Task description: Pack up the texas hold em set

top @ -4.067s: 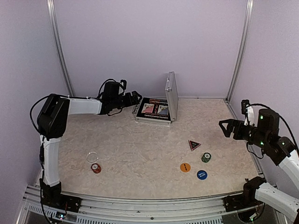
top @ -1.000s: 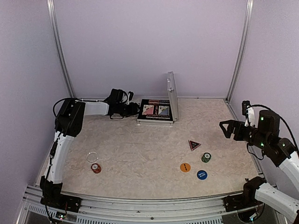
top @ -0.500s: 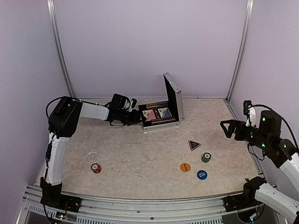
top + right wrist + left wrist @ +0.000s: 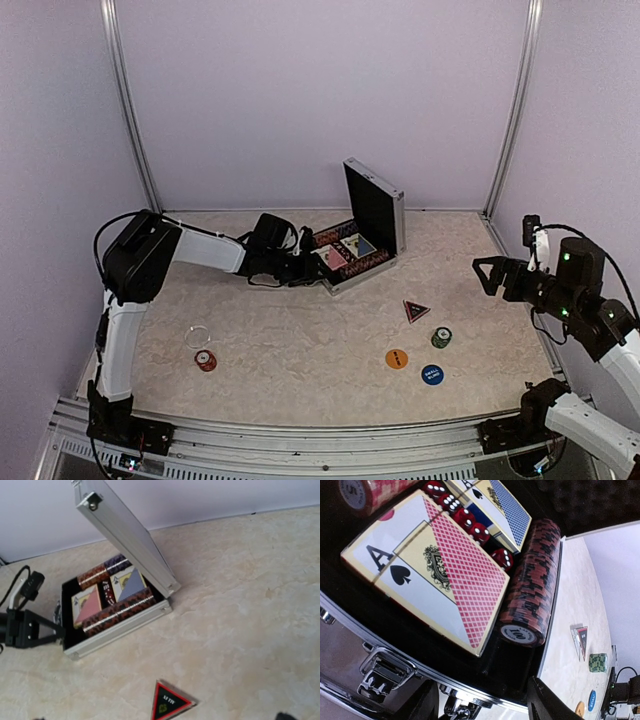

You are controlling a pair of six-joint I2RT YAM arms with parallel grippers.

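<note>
The texas hold em set's silver case [image 4: 352, 262] lies open and skewed at mid-table, lid [image 4: 375, 205] upright. Inside are a red-backed deck [image 4: 440, 565], a blue-backed deck [image 4: 502, 510], red dice [image 4: 470, 522] and a row of dark red chips [image 4: 532, 590]. My left gripper [image 4: 303, 268] is at the case's front wall, fingers [image 4: 547, 705] apart on either side of the handle fitting [image 4: 455, 707]. My right gripper [image 4: 487, 272] hangs open at the right, holding nothing. On the table lie a triangular marker [image 4: 416, 310], green chips [image 4: 441, 337], an orange disc [image 4: 397, 358] and a blue disc [image 4: 432, 375].
A red chip [image 4: 205, 360] and a clear ring [image 4: 197, 335] lie at the near left. Metal posts [image 4: 128, 100] and purple walls enclose the table. The right wrist view shows the case [image 4: 120, 625] and the marker [image 4: 170, 702] below it.
The left gripper has dragged the case nearer and to the right, turning it so its lid stands more to the back. Its fingers are closer together. The right arm has not moved.
</note>
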